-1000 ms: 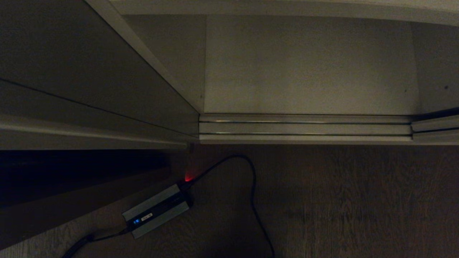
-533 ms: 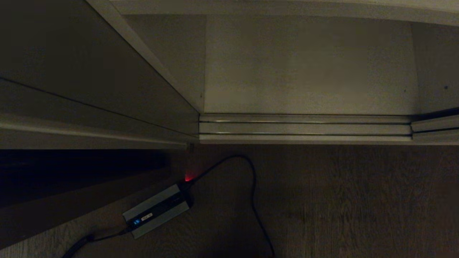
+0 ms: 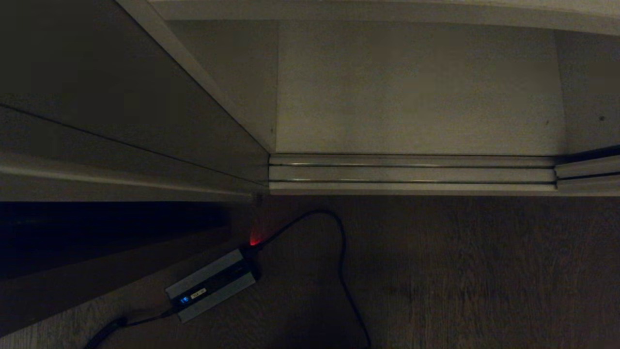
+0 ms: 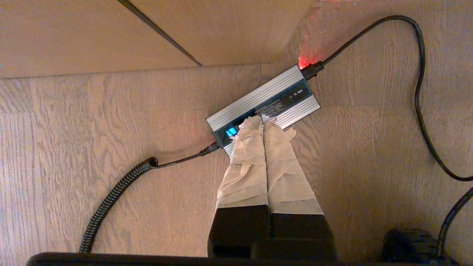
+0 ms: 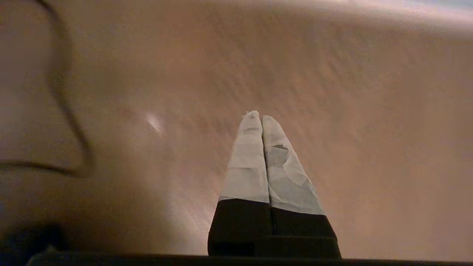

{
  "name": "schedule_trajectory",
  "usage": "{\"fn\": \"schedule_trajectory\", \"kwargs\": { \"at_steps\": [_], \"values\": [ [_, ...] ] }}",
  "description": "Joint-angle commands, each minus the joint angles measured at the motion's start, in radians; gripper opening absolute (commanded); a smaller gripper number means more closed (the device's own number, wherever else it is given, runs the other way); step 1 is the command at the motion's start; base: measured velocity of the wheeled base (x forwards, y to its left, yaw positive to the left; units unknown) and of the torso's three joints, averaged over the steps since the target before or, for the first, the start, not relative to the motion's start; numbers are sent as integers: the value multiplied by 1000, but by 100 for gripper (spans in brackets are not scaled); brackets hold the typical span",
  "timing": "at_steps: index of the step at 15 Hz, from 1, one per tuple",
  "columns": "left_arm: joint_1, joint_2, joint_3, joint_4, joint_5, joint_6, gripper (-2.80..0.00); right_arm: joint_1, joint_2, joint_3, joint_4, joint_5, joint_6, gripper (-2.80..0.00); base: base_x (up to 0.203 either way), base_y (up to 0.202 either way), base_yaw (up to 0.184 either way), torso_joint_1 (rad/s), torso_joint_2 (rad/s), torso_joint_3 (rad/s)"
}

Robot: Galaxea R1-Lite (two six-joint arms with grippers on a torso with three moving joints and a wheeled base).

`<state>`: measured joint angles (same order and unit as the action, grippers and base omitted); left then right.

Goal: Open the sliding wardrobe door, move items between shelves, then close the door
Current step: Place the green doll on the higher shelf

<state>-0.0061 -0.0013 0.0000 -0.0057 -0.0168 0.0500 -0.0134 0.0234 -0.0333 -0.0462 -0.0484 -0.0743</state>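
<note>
The sliding wardrobe door (image 3: 106,92) stands at the right edge of the head view. Beside it the wardrobe is open onto a bare off-white bottom shelf (image 3: 416,92); another shelf's front edge (image 3: 387,9) runs along the top. The items are out of view. Neither gripper shows in the head view. My left gripper (image 4: 263,123) is shut and empty, hanging above the floor over the grey box. My right gripper (image 5: 260,115) is shut and empty too, pointing at blurred wooden floor.
A ribbed metal floor track (image 3: 411,174) runs along the wardrobe's front. A grey box (image 3: 210,285) with a blue display and a red light lies on the wooden floor, with a black cable (image 3: 342,257) looping from it. A brown side board (image 4: 111,33) stands by it.
</note>
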Motion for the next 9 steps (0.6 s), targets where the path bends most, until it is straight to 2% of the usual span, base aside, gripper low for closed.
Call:
{"fn": "schedule_trajectory", "kwargs": {
  "at_steps": [1, 2, 5, 9],
  "values": [
    [0, 1, 0, 0, 0, 1, -280, 0, -22, 32, 34, 56, 4, -280, 0, 0, 0, 0, 0, 0],
    [0, 1, 0, 0, 0, 1, -280, 0, -22, 35, 74, 66, 4, -280, 0, 0, 0, 0, 0, 0],
    [0, 1, 2, 0, 0, 1, -280, 0, -22, 38, 60, 67, 47, -280, 0, 0, 0, 0, 0, 0],
    [0, 1, 1, 0, 0, 0, -280, 0, -22, 37, 60, 67, 47, -280, 0, 0, 0, 0, 0, 0]
  ]
}}
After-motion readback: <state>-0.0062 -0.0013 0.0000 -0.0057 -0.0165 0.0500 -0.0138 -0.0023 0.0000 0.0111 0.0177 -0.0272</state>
